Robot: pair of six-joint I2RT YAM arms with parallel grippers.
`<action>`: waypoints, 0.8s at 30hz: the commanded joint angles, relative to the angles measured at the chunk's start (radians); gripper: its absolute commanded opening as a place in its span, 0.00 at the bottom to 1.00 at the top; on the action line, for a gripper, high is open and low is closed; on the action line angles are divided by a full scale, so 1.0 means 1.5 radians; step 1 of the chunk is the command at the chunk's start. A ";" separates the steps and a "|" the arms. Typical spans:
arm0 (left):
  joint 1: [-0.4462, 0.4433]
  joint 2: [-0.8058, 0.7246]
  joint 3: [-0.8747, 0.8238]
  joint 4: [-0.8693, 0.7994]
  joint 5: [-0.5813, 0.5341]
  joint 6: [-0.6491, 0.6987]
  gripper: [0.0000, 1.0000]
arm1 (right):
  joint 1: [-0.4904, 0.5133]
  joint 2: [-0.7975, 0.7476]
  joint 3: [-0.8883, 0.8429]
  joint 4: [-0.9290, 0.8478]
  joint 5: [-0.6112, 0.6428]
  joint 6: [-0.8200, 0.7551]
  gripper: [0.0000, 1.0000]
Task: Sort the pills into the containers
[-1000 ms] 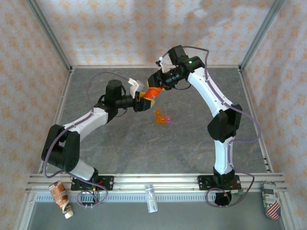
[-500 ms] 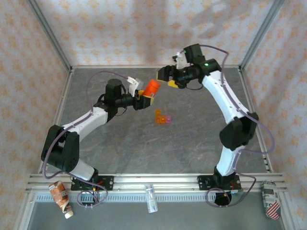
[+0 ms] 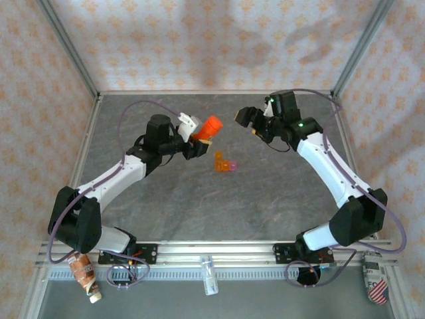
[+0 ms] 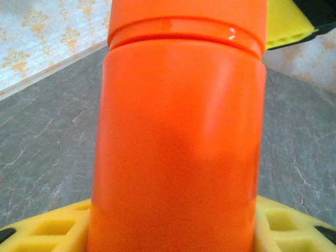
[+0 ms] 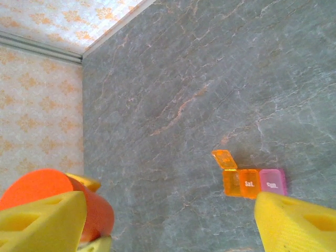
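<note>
My left gripper is shut on an orange bottle and holds it tilted above the table, cap end toward the right. In the left wrist view the bottle stands between the yellow pads. My right gripper hangs open to the bottle's right, apart from it. Its wrist view has the bottle's top behind its left pad. The containers lie on the table between the arms. They are two orange compartments and a pink one, and one orange lid is flipped open. The pills are hidden.
The grey stone table is walled by patterned panels with metal posts. On the ledge in front of the arm bases lie a crumpled packet, a small clear bottle and a can.
My right gripper was shut at the bottle's cap end; it has opened, let go and drawn back to the right. The left arm has kept the bottle about where it was.
</note>
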 commanded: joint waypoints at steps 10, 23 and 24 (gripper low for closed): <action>-0.039 0.009 0.023 -0.029 -0.012 0.044 0.00 | 0.081 0.024 0.035 0.102 0.028 0.040 0.82; -0.044 0.028 0.036 -0.019 -0.016 0.025 0.00 | 0.107 0.050 0.033 0.112 0.010 0.051 0.78; -0.045 0.029 0.036 -0.016 -0.014 0.022 0.00 | 0.107 0.050 0.029 0.113 0.010 0.052 0.78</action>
